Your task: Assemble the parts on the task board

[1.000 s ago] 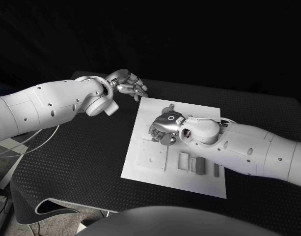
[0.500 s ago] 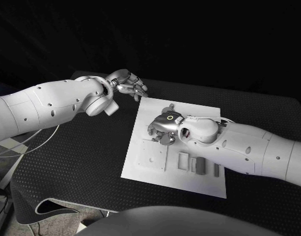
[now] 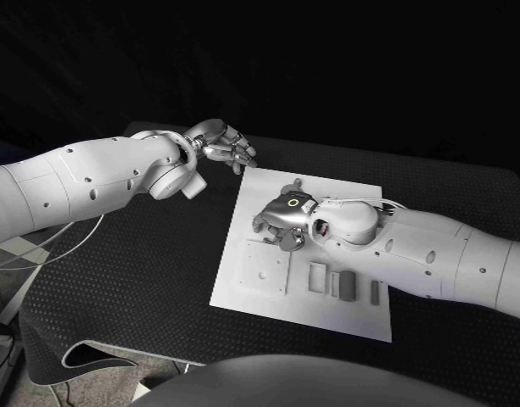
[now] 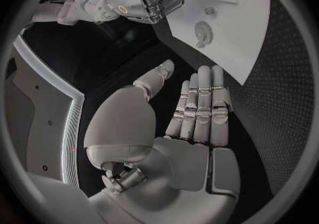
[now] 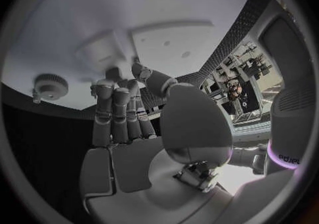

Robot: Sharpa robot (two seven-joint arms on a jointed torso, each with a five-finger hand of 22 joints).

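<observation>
I see the task board [image 3: 248, 292] lying flat on the black tabletop [image 3: 125, 271], and I place everything else from it. My right hand [image 3: 287, 219] hangs over the board's middle, palm down, its fingers [image 5: 113, 109] held close together and reaching down to a small raised block [image 5: 100, 51] on the plate. The fingertips are at that block, but I cannot tell whether they grip it or only touch it. Beside the hand, toward the board's far edge, a round knurled part [image 5: 50, 85] stands on the plate. On the near side of the hand a flat square panel [image 3: 264, 270] lies on the board, and next to it a hollow rectangular frame, two blocks and a thin bar lie in a row. My left hand [image 3: 220, 144] hovers off the board, just beyond its far left corner, above the bare tabletop. Its fingers [image 4: 202, 101] are straight and pressed side by side, the thumb apart, holding nothing.
</observation>
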